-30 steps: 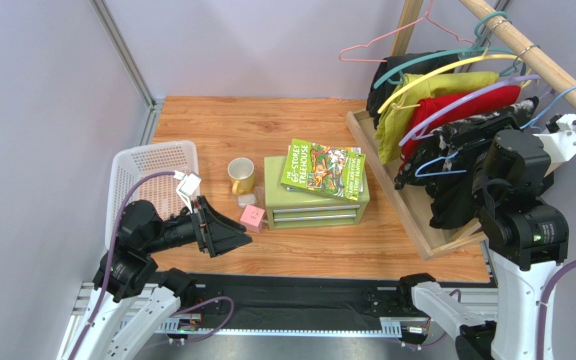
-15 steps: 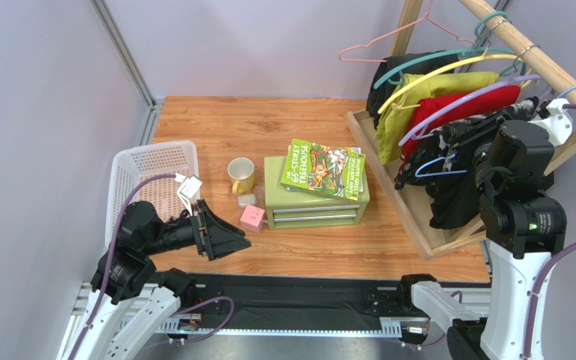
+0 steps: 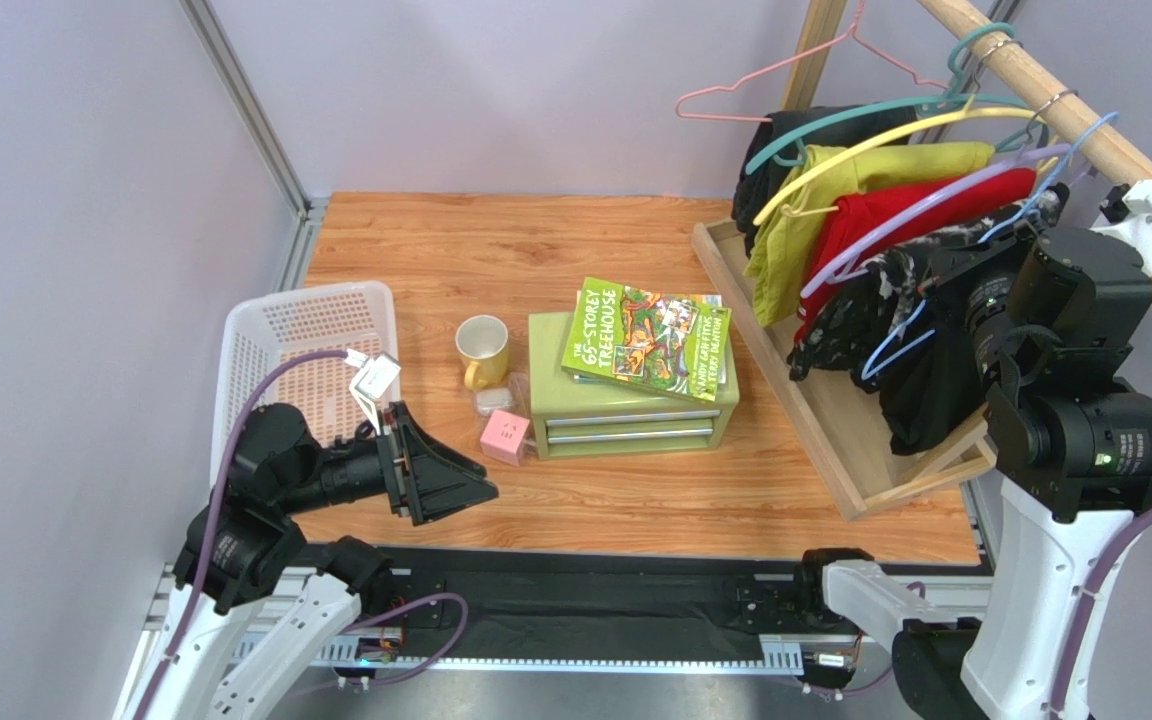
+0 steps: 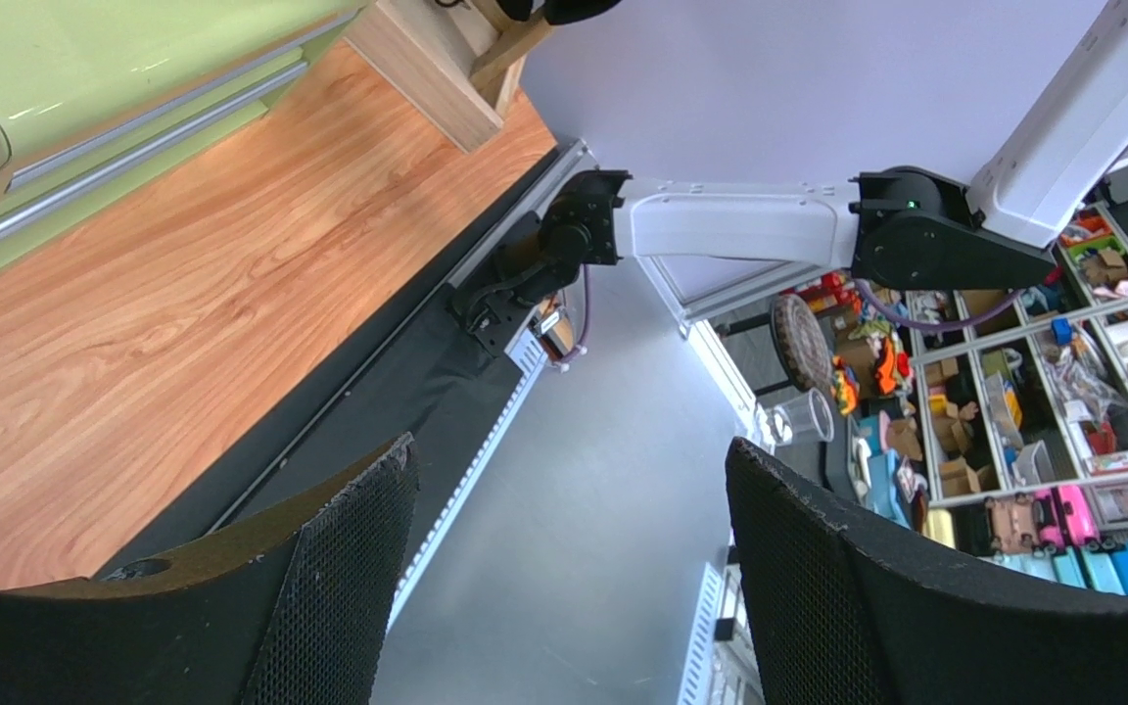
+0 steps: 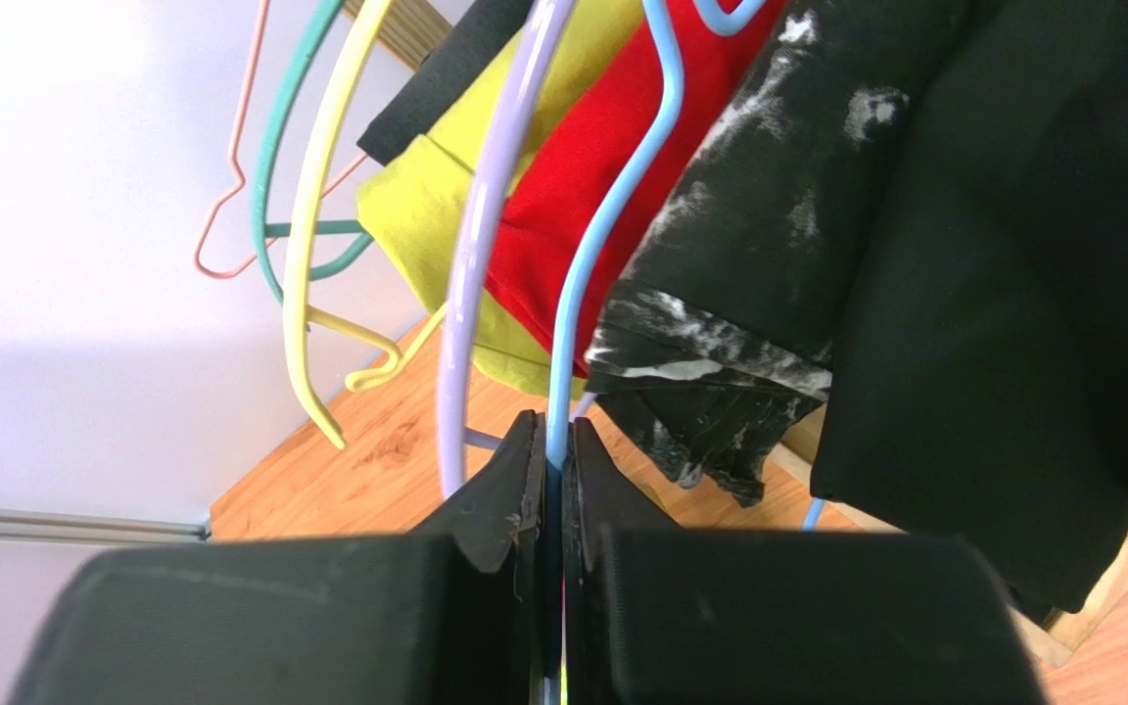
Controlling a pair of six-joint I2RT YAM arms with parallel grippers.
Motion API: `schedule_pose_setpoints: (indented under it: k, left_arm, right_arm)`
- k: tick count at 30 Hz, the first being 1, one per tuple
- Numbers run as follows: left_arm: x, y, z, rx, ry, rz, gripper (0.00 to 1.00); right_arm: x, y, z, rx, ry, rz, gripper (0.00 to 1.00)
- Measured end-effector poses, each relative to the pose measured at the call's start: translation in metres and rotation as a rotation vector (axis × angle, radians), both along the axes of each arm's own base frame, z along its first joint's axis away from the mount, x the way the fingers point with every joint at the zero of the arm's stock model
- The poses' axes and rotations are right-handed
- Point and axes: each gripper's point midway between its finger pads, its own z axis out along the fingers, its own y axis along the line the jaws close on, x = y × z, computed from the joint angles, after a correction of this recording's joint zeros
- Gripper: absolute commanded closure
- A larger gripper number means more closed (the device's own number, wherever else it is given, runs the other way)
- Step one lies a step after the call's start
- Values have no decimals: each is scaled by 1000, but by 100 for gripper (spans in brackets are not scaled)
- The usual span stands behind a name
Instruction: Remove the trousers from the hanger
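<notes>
While the right end effector (image 5: 552, 470) is pinched shut on the blue hanger (image 5: 602, 235), soft, light trousers (image 3: 898, 285) are draped on hangers at the rack. Cloth should be gripped at a hanging fold. The left end effector (image 4: 563, 544) is held wide open, empty.

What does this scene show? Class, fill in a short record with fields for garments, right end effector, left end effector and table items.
garments: yellow-green, red, speckled black and plain black cloth trousers hanging on the wooden rail
right end effector: shut on the thin blue wire hanger
left end effector: open, empty
table items: green metal drawer box, yellow mug, white plastic basket
</notes>
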Motion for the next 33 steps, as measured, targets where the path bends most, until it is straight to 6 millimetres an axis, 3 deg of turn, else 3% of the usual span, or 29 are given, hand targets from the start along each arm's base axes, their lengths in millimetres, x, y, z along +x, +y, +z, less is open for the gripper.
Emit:
schedule_pose_setpoints:
  k: [7,16,25,33]
  left_arm:
    - [-2,1,9,-7,-28,-1,19]
    - [0,0,6,3,-16,-1,19]
    - [5,-2,5,20,-8,-5,19]
    - [5,-3,21,20,-41,-20,19]
  right_arm:
    - [-10,7,24,7,-48,44,100]
    - [-48,32,50,102,-145,168,100]
    - [-96,56,49,213,-175,282,100]
    - [-133,75,34,258,-138,389,100]
